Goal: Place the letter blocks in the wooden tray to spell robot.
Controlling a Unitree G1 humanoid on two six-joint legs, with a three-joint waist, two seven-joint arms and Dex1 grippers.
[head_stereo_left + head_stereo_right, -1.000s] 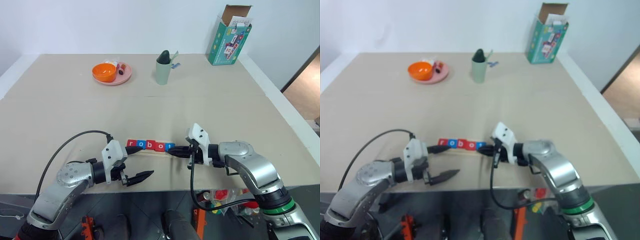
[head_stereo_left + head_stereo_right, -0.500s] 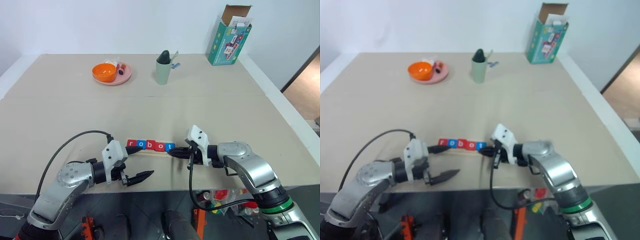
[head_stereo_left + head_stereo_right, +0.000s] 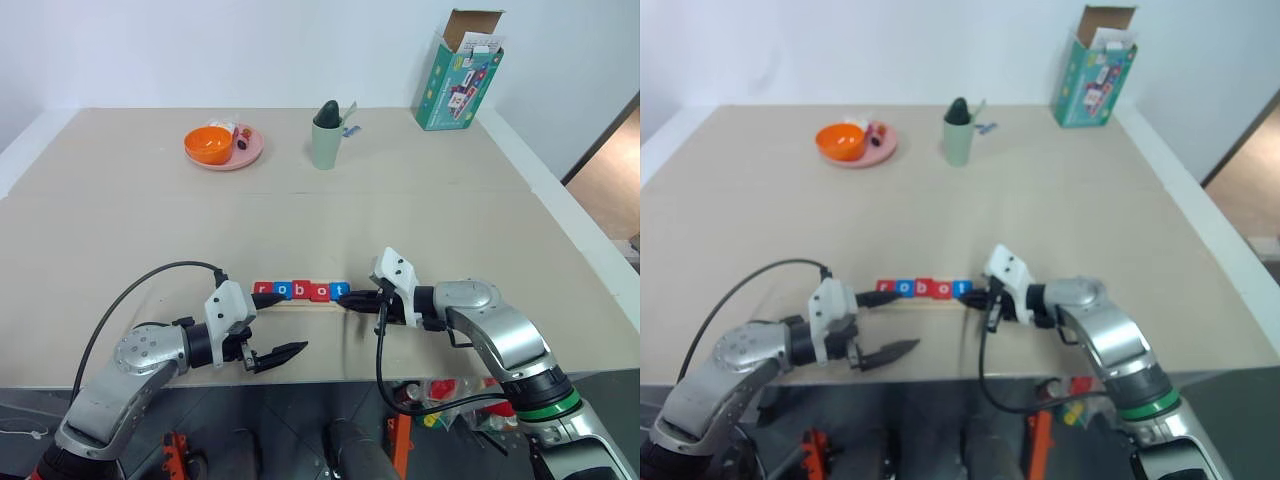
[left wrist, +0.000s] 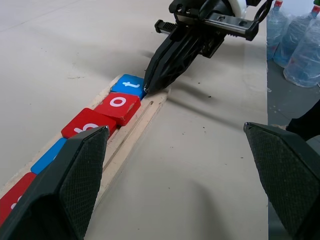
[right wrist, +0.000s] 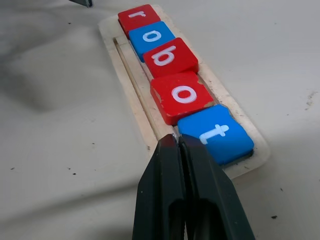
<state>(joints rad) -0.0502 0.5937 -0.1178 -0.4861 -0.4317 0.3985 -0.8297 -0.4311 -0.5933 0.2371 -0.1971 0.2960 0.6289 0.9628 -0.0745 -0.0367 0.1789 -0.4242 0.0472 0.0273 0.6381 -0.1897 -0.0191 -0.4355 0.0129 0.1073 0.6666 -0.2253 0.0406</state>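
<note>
With our right tool (image 5: 179, 145) pinched closed against the blue t block (image 5: 215, 133) in the wooden tray (image 5: 131, 85), a sideways nudge could dislodge it; our left tool (image 3: 272, 330) gapes empty.

— What did the arms look like?
— Rounded silver-grey shells with black joints. The left arm (image 3: 140, 362) carried a looping black cable (image 3: 150, 280); the right arm (image 3: 495, 335) wore a green band (image 3: 545, 405).
— And the grippers?
— White wrist housings, with tapering black fingers (image 4: 82, 185) textured in a fine mesh.
</note>
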